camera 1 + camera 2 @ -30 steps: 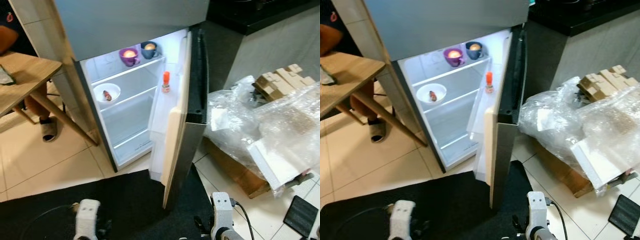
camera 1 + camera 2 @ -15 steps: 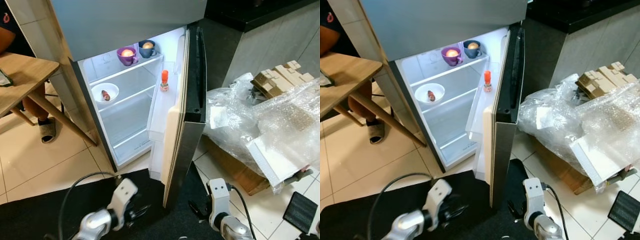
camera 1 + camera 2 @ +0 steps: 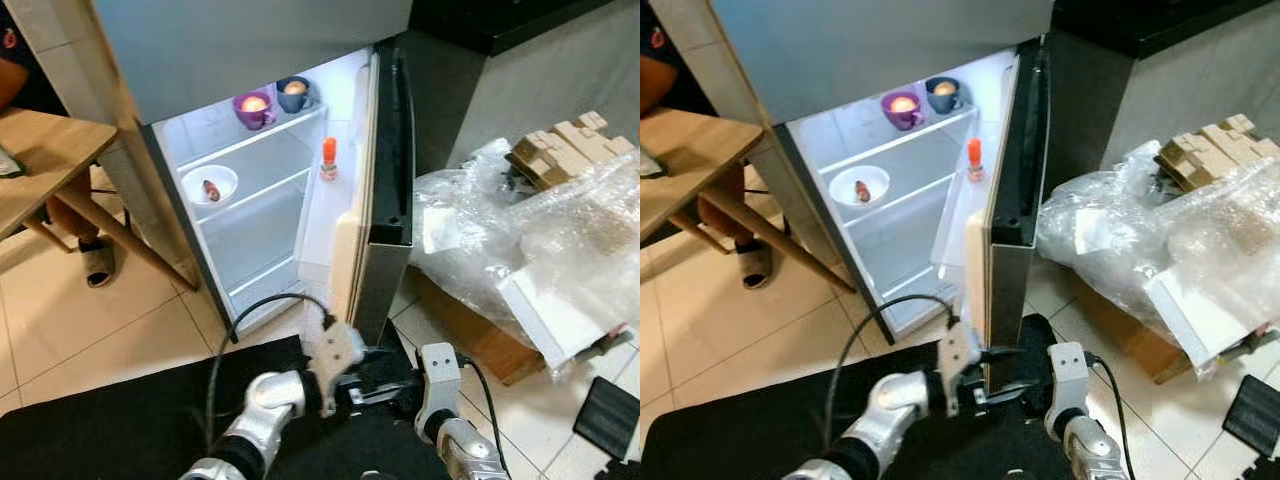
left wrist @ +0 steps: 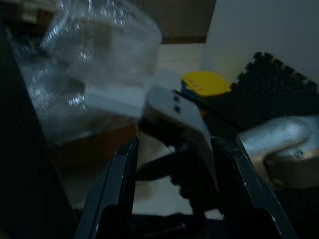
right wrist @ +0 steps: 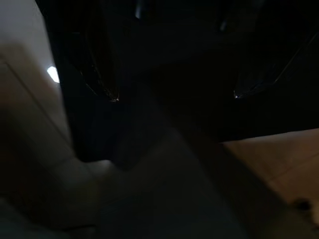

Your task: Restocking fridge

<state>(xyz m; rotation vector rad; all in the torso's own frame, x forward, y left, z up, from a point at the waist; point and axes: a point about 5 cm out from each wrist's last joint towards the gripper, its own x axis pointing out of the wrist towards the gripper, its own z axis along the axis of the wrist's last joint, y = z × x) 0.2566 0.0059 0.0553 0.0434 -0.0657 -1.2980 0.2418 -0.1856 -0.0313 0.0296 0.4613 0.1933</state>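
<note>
Left gripper (image 3: 998, 372) has swung up beside glossy fridge door (image 3: 1012, 215).

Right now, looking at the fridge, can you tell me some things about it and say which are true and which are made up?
1. The fridge door is open. True.
2. A purple cup and a dark blue cup stand on the top shelf. True.
3. The white bowl sits on the floor. False: it is on a shelf inside the fridge, below the cups.
4. The orange-capped bottle stands in the door rack. True.
5. The left end effector is holding the purple cup. False: its fingers are open and empty, low down by the bottom of the door.
6. The crumpled plastic wrap lies left of the fridge. False: it is on the right.
</note>
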